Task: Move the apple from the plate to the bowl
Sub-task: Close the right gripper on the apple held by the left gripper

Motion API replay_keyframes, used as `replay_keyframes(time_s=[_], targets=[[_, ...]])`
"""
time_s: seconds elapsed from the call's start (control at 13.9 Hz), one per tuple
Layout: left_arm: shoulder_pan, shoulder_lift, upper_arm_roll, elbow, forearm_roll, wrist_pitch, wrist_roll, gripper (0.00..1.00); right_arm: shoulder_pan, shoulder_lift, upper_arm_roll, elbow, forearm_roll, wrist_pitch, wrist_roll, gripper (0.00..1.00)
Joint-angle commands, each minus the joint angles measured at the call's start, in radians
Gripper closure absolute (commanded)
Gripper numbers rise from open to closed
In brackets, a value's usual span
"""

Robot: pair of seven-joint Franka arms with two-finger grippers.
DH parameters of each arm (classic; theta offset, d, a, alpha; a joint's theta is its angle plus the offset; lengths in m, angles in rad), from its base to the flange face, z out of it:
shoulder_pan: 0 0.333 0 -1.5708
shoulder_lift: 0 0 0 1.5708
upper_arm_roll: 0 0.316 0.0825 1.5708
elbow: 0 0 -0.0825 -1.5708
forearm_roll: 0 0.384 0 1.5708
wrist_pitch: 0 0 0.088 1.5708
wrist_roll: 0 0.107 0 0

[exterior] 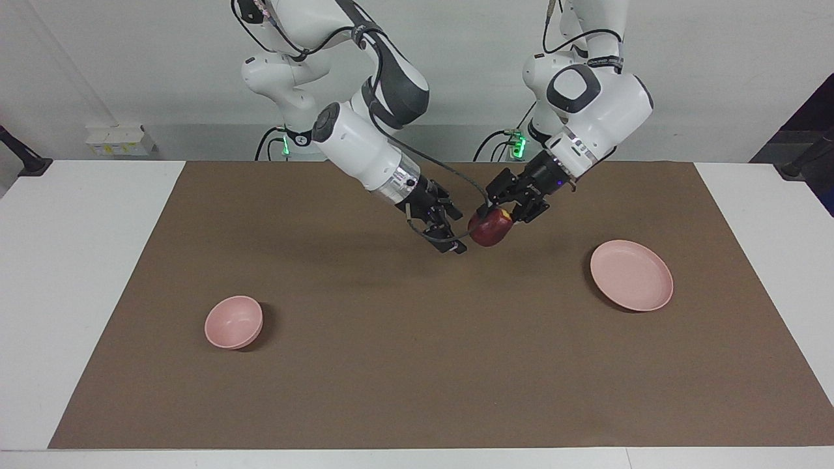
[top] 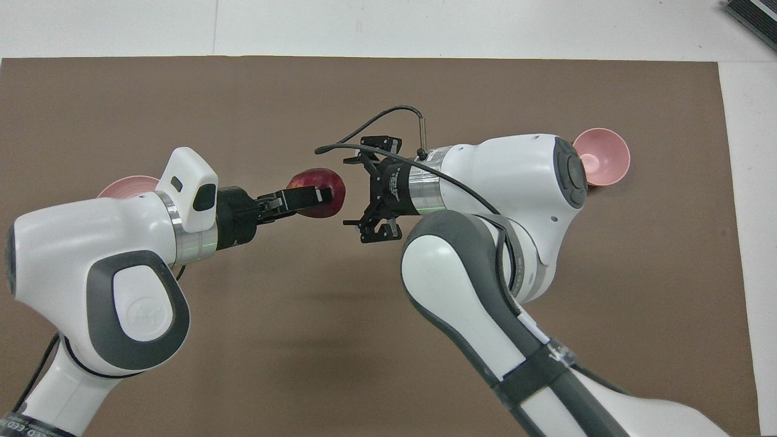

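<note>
The apple (exterior: 490,228) is off the plate (exterior: 631,275) and up in the air over the middle of the brown mat (exterior: 417,365) — so the pick-up is done, and the delivery is what remains. The left gripper (exterior: 505,210) has its fingers clamped on the apple, holding it above the mat, roughly midway between plate and bowl (exterior: 233,322). The right gripper (exterior: 449,236) hangs just beside the apple, on the bowl's side of it, its fingers spread wide and pointed at the fruit; in the overhead view a narrow gap shows between them and the apple, so they are not touching it. This looks like a handover about to happen. Still to come, by my reading: the right fingers take hold, the left ones let go, and the right arm carries the apple to the bowl — which sits bare on the bench toward the right arm's end, well apart from the apple.
</note>
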Motion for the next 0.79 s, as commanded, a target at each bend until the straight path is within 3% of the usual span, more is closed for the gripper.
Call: replay_keyframes(time_s=[0.0, 0.72], targets=[[-0.004, -0.023, 0.002, -0.022, -0.027, 0.037, 0.000, 1.00, 0.012, -0.004, -0.003, -0.017, -0.035, 0.003, -0.026, 0.00], [-0.004, -0.034, -0.042, -0.023, -0.029, 0.000, -0.038, 1.00, -0.002, -0.008, -0.001, -0.002, -0.021, -0.080, -0.203, 0.00]])
